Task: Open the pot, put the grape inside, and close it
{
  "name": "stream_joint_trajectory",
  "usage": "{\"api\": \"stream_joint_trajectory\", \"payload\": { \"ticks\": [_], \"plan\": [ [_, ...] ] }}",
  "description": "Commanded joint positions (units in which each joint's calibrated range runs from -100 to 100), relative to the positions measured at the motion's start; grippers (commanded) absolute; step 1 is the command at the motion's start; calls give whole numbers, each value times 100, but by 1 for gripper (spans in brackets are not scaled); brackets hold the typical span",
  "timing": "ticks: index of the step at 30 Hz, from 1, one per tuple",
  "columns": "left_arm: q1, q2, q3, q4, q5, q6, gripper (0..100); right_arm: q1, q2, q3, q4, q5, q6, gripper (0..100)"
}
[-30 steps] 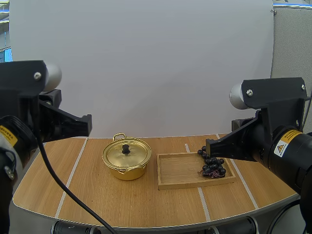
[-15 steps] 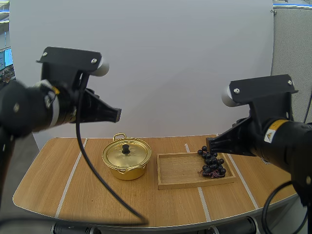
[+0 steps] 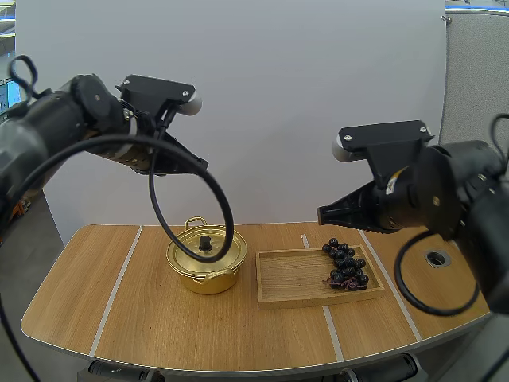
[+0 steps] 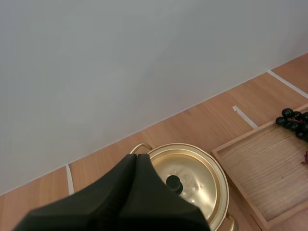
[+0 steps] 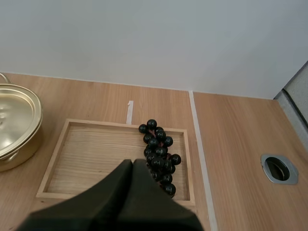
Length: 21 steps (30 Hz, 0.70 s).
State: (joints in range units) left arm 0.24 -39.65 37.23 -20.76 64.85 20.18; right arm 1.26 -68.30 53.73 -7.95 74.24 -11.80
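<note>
Left gripper (image 4: 136, 161) and right gripper (image 5: 132, 166) closed, empty, above pale-striped wooden table (image 3: 143, 318), pot (image 3: 199, 263) beside tray (image 3: 294, 278) of grapes (image 3: 346, 267)

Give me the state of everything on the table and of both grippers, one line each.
pot: closed, upright on the table.
lid: seated on the pot.
wooden tray: flat beside the pot, holding the grapes.
grapes: lying at the wooden tray's right end, not gripped.
left gripper: shut on nothing, raised over the pot.
right gripper: shut on nothing, raised over the wooden tray.
</note>
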Motion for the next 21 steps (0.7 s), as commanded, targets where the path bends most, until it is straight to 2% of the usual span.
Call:
{"api": "stream_joint_trajectory", "payload": {
  "ticks": [1, 8, 10, 12, 15, 17, 19, 20, 21],
  "plan": [
    [16, 327, -72, -329, -71, 285, 0, -21, 286, -54, -61, -168, 63, 0],
    [16, 951, -72, -563, -71, 502, 0, -21, 781, -54, -61, -323, 63, 0],
    [16, 1052, -72, -575, -71, 502, 3, -21, 826, -54, -61, -359, 63, 0],
    [16, 1134, -72, -575, -71, 502, 11, -21, 817, -54, -61, -359, 63, 0],
    [16, 1178, -72, -575, -71, 502, 35, -21, 817, -54, -61, -359, 63, 0],
    [16, 1178, -72, -575, -54, 502, 59, -21, 817, -54, -61, -359, 63, 16],
    [16, 1178, -72, -548, -20, 502, 83, -21, 817, -54, -61, -359, 63, 40],
    [16, 1178, -72, -538, 24, 530, 95, -21, 817, -54, -61, -359, 63, 56],
    [16, 1178, -72, -508, 68, 539, 100, -21, 817, -54, -61, -359, 63, 67]
  ]
}}
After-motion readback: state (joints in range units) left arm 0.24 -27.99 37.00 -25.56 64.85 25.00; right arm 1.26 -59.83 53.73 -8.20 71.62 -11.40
